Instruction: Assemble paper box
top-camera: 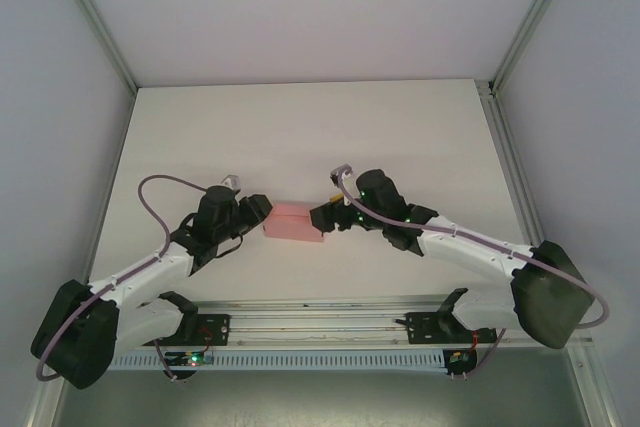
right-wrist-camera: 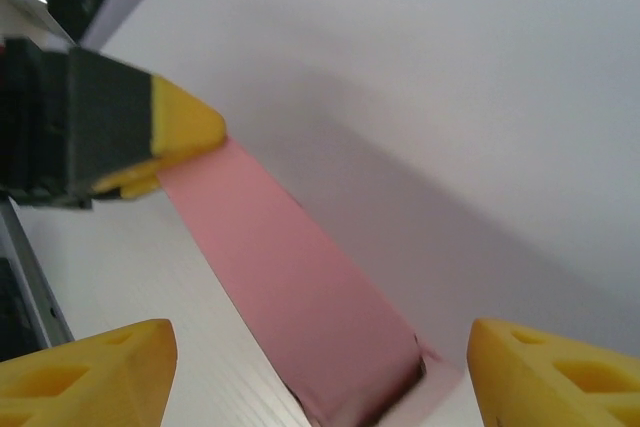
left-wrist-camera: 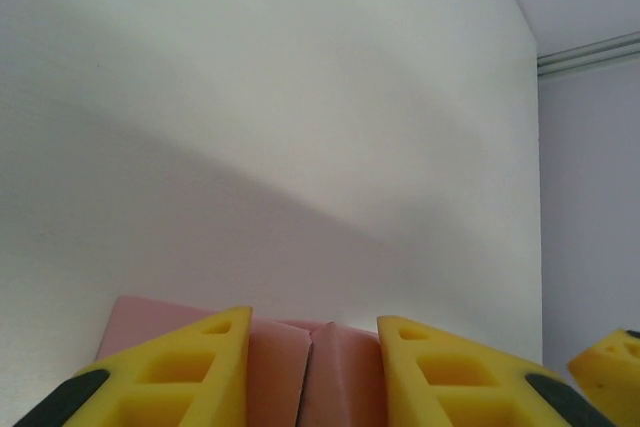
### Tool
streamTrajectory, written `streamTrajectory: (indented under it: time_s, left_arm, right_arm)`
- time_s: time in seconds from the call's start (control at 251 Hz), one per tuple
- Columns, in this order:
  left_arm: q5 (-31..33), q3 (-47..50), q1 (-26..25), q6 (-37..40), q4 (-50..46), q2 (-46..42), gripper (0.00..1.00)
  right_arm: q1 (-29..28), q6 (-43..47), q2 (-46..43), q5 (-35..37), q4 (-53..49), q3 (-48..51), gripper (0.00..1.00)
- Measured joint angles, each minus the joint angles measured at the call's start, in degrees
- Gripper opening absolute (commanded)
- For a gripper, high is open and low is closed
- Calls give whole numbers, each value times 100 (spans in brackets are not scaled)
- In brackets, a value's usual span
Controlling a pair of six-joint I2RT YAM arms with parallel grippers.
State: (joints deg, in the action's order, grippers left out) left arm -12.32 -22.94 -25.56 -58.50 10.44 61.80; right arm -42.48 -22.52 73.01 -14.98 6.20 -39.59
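While its yellow fingers (left-wrist-camera: pixel 190 372) stand close together, the left gripper (left-wrist-camera: pixel 312 352) has one end of the pink, flat rectangular paper box of thin card (left-wrist-camera: pixel 340 382) between them. The card fills the narrow gap and meets both inner faces, so the jaws are closed on that end. A corner of pink also shows past the outer side of one finger.

The right gripper (right-wrist-camera: pixel 322 337) is spread wide. Its two yellow fingers (right-wrist-camera: pixel 95 372) sit at the lower corners of its wrist view, and the box's other end lies between them, touching neither.

From above, the box is held above the white table (top-camera: pixel 300 127) between the two grippers, near the middle of the table's width. The left gripper is at its left end and the right gripper at its right end.

The box is long and low and is held slightly askew. It has a smooth, pale pink top face and a darker side turned toward the arm bases. In the right wrist view, the end nearest that gripper is not fully shut, with a dark gap between the panel and a flap sticking out. In the left wrist view, a thin seam runs between two pink panels.
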Motion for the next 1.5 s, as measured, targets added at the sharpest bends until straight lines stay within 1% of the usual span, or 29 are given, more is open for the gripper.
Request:
streamTrajectory:
  time_s: [0.156, 0.243, 0.307, 0.343, 0.371, 0.427, 0.487, 0.559, 0.623, 0.67, 0.73, 0.762, 0.834, 0.866, 0.918, 0.95, 1.097, 1.229, 1.253, 1.281, 1.293, 1.357, 1.389, 1.409, 1.445, 1.48, 1.5]
  left_arm:
    - [-4, -7, 0, 24, 15, -2, 32]
    - [-4, 39, 0, 26, -7, -79, 32]
    - [15, 107, -26, 44, 7, -144, 30]
    - [20, 144, -33, 48, 31, -175, 27]
    - [31, 175, -33, 42, 68, -186, 20]
    - [42, 232, -33, 92, 151, -184, 9]
    - [61, 302, -31, 118, 297, -136, 0]
    - [61, 378, -31, 120, 597, -26, 0]
    - [57, 455, -31, 131, 951, 120, 0]
    - [61, 522, -31, 162, 1250, 240, 0]
    - [92, 614, -24, 251, 1622, 372, 0]
    - [118, 658, -24, 308, 1788, 431, 0]
    - [162, 697, -24, 439, 2017, 522, 0]
    - [175, 708, -24, 505, 2076, 544, 0]
    - [199, 737, -26, 595, 2142, 551, 0]
    - [214, 763, -26, 647, 2184, 542, 0]
    - [214, 820, -59, 876, 2114, 367, 0]
    - [195, 811, -76, 1034, 1871, 179, 0]
    - [195, 800, -87, 1043, 1823, 153, 0]
    - [195, 780, -96, 1058, 1764, 129, 9]
    - [197, 774, -96, 1060, 1738, 118, 11]
    - [197, 686, -98, 1084, 1561, 92, 11]
    - [210, 616, -98, 1097, 1460, 90, 13]
    - [216, 555, -98, 1104, 1381, 98, 16]
    - [260, 444, -98, 1132, 1217, 125, 16]
    - [337, 328, -96, 1154, 1005, 136, 17]
    - [374, 269, -96, 1163, 901, 136, 19]
  right_arm:
    - [129, -92, 323, -46, 162, -26, 66]
    - [149, -157, 531, -74, 348, 223, 61]
    - [146, -273, 616, -144, 704, 463, 55]
    - [146, -319, 627, -157, 890, 540, 54]
    - [146, -356, 634, -162, 1029, 605, 52]
    - [146, -457, 669, -160, 1292, 739, 51]
    - [146, -527, 717, -153, 1615, 892, 46]
    - [151, -612, 767, -111, 2020, 1075, 40]
    - [190, -682, 839, -116, 2391, 1207, 38]
    - [227, -734, 938, -142, 2717, 1300, 29]
    - [269, -826, 1071, -144, 3180, 1438, 22]
    - [291, -872, 1154, -142, 3460, 1515, 16]
    - [317, -955, 1346, -140, 4059, 1652, 13]
    - [337, -990, 1443, -140, 4291, 1696, 9]
    - [352, -1036, 1613, -144, 4697, 1764, 5]
    - [365, -1060, 1718, -144, 4953, 1814, 0]
    - [363, -1126, 2002, -162, 5838, 2063, 0]
    - [361, -1143, 1921, -162, 5873, 2105, 0]
    - [361, -1139, 1856, -162, 5748, 2083, 2]
    - [361, -1117, 1773, -160, 5593, 2035, 6]
    - [361, -1113, 1727, -162, 5475, 2013, 8]
    - [363, -1045, 1515, -160, 4813, 1792, 15]
    - [363, -1003, 1416, -166, 4369, 1613, 21]
    - [363, -970, 1370, -166, 4113, 1495, 22]
    - [365, -898, 1316, -160, 3630, 1263, 22]
    - [363, -835, 1292, -157, 3082, 975, 26]
    - [363, -802, 1292, -157, 2841, 844, 28]
